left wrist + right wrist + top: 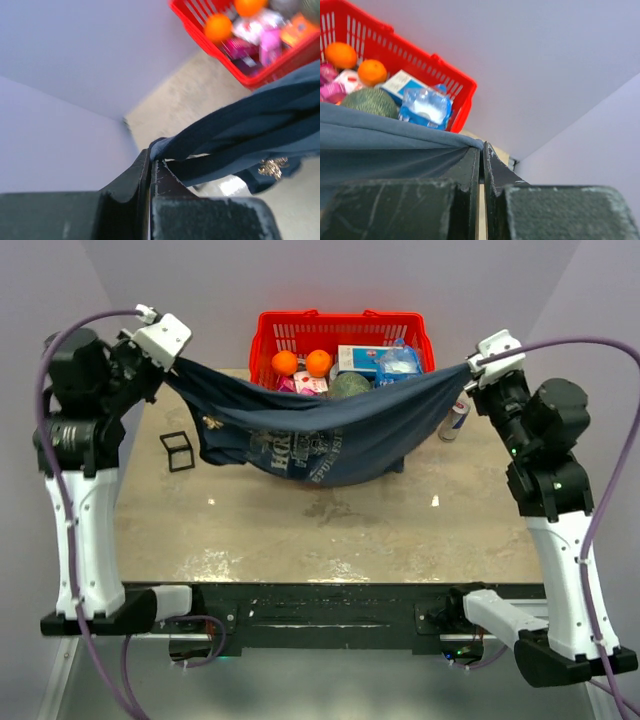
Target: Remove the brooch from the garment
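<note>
A dark blue T-shirt (320, 430) hangs stretched in the air between my two grippers, sagging in the middle above the table. My left gripper (178, 365) is shut on its left end, seen up close in the left wrist view (151, 155). My right gripper (470, 368) is shut on its right end, also in the right wrist view (482, 147). A small gold brooch (212, 422) is pinned to the shirt (250, 135) near the left end; it shows in the left wrist view (272, 167). The brooch is not visible in the right wrist view, only the shirt (380, 145).
A red basket (345, 325) stands at the back with two oranges (302, 363), a blue-white box, a water pack and other goods. A drink can (455, 420) stands by the basket's right side. A small black frame (178, 451) lies on the table at left.
</note>
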You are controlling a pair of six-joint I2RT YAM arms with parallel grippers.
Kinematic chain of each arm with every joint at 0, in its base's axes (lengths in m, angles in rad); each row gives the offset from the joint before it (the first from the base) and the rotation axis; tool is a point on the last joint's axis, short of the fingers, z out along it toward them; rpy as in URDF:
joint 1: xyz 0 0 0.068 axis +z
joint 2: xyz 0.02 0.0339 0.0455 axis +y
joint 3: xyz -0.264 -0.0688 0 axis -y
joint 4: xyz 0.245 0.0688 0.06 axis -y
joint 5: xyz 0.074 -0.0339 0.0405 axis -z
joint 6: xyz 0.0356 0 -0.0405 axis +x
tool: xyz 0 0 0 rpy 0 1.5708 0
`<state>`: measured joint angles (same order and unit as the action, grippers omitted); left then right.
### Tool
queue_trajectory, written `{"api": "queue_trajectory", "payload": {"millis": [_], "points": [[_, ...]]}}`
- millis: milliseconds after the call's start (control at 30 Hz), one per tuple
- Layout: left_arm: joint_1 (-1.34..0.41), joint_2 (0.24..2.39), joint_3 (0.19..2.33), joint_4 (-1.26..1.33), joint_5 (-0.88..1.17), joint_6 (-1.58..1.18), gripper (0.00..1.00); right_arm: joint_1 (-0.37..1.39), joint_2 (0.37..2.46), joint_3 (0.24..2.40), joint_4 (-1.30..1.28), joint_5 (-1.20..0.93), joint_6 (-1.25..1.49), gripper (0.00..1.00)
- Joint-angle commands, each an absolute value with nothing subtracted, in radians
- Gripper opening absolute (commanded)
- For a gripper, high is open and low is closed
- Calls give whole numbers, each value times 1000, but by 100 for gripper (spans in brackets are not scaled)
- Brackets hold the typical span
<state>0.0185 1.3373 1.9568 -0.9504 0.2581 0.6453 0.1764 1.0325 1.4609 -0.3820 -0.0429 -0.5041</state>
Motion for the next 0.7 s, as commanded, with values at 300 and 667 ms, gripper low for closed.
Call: {"api": "queue_trajectory", "payload": {"millis": [300, 667], "points": [[-98, 1007, 1885, -535, 103, 634, 0, 173, 864, 1736, -506, -34, -531, 0], [-123, 850, 1555, -661, 129, 683, 0, 173, 761, 1600, -581, -81, -571, 0]]}}
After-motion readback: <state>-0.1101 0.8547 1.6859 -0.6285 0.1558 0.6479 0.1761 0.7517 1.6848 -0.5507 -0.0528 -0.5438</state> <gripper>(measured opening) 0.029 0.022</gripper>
